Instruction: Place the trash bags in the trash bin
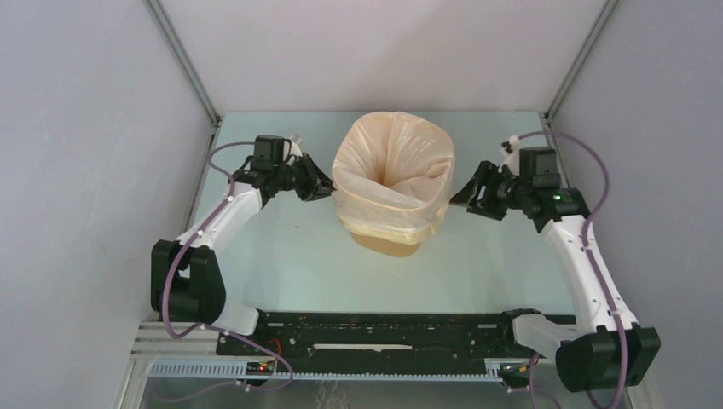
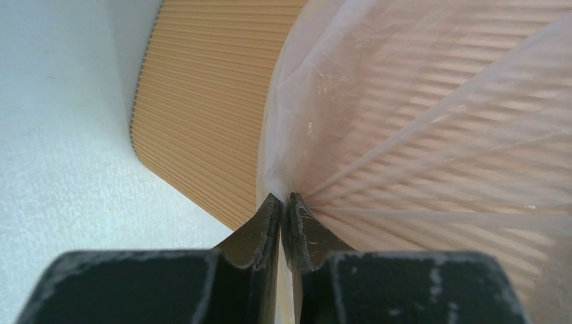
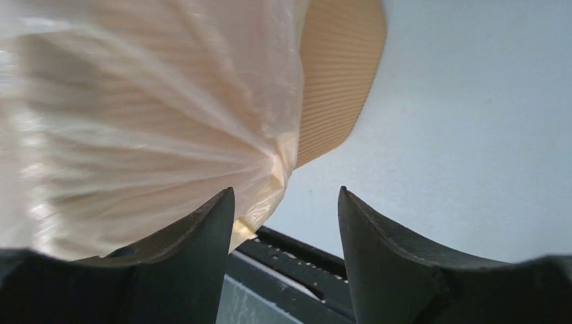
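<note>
Cream-white, translucent and wrinkly, the thin plastic-film trash bag (image 1: 388, 166) hangs with its body inside the orange-yellow ribbed plastic trash bin (image 1: 388, 245). Its yellowish rim is turned outward over the rounded-square mouth, and the bin stands upright in the middle of the pale blue-green bench (image 1: 290, 256). The left hand (image 1: 324, 186) has its fingers pressed together on a gather of film at the bin's left wall, with taut pleats fanning out from the pinch. The right hand (image 1: 465, 198) is spread and holds nothing, just beside the overhang on the right. Whether the film brushes its inner finger I cannot tell. The film looks nearly weightless, limp and slick. It will probably keep no shape of its own, slip from a shallow grip, and stretch or tear if dragged hard across the rim. The bunched yellowish edge, where layers double up, seems the safest place to hold. The trash bin looks light enough to slide or tip under a one-sided pull, so matched tension from both sides would likely steady it.
</note>
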You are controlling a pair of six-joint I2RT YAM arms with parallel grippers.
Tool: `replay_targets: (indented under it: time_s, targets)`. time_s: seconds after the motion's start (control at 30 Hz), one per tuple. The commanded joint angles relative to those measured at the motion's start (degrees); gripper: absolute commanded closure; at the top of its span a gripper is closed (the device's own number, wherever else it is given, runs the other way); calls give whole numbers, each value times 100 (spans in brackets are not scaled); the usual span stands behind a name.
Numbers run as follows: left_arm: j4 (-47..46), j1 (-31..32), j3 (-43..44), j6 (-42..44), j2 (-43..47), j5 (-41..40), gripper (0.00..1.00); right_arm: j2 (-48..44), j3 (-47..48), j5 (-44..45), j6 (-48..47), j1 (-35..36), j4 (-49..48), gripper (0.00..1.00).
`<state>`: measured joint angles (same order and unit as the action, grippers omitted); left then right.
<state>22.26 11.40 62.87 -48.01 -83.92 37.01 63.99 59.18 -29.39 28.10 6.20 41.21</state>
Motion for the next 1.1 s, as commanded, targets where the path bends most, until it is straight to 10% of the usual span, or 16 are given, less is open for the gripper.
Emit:
replay_targets:
  time_s: [0.0,0.6,1.07]
  targets:
    - [-133,257,-220,-68,284,103,86,-263,1328,938,-1000,-213,1640,32]
    - [-380,530,-605,-298,485,-67,87,2418,4460,2548,-649,2700,1066,47]
    - [-440,530,-595,-218,403,-191,93,3948,4787,5235,-27,2551,-243,47]
